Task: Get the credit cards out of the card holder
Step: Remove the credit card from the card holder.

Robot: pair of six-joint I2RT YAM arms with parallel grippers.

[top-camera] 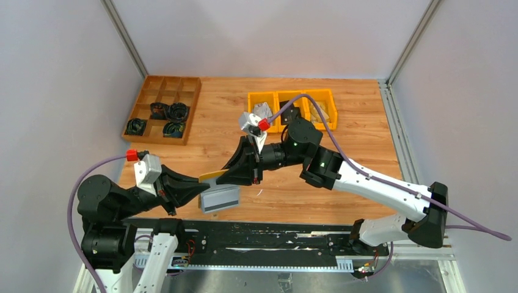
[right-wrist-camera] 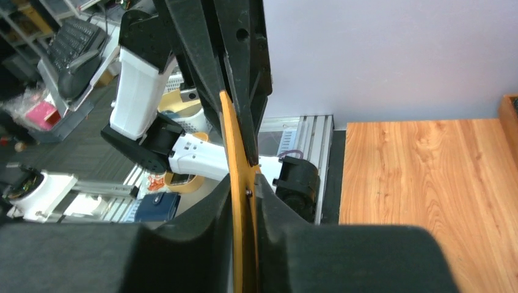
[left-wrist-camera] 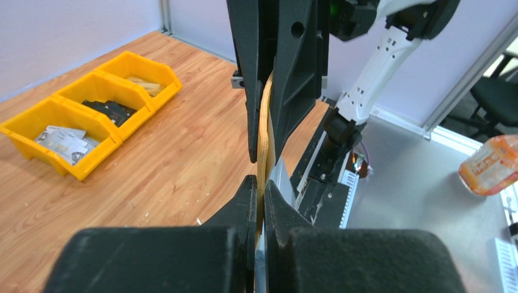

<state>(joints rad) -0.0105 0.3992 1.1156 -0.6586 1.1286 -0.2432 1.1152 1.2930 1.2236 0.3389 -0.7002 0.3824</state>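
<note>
- Gripping the card holder (top-camera: 212,176) with the left end effector (top-camera: 196,187), fingers clenched tight on the end nearest it.
- Opening on the opposite end of the same holder with the right end effector (top-camera: 237,173), pads loosely around it in the right wrist view, not pressed tight.
- Held aloft between the two end effectors, clear of the worktop (top-camera: 360,122), showing only as a thin mustard sliver from above.
- Just below the left end effector, one grey credit card (top-camera: 220,199) with a dark stripe; it hangs from the holder's underside.
- Well beyond the right end effector, three yellow bins (top-camera: 278,93), apparently with no part in this step.
- Step in hand, as a judgement: steadying the holder between both end effectors to get at a card inside. Probably partway through the task, with no way of counting cards left in the sleeves.
- Next move calls for one end effector clenched as the anchor, the other let go and re-gripped on an exposed card edge rather than on the leather.
- Calls also for a pull in line with the sleeve, since a sideways tug would likely bind the thin card or twist the holder out of the anchoring grip.
</note>
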